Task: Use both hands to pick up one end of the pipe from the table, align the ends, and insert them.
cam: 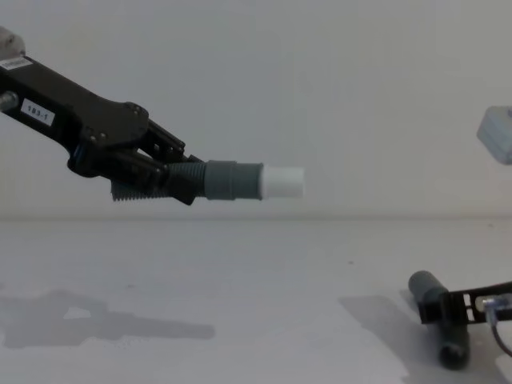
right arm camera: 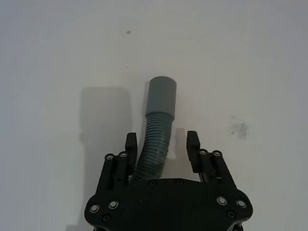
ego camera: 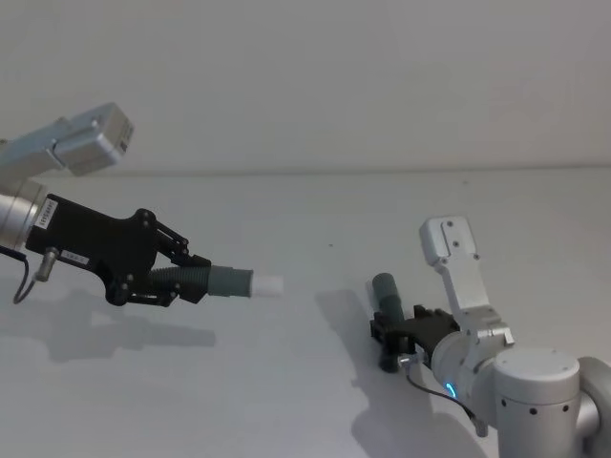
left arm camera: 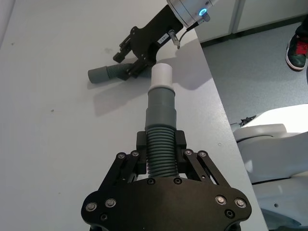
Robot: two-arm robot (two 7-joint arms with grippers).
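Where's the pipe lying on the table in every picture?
Head view: the pipe is low, right of centre.
Left wrist view: the pipe lies on the table, past the white tip the left gripper holds out.
Right wrist view: the pipe sits mid-picture, between the right gripper's open fingers.
Chest view: the pipe is in the bottom right corner.
Shared landmark: the right gripper straddles its ribbed part.
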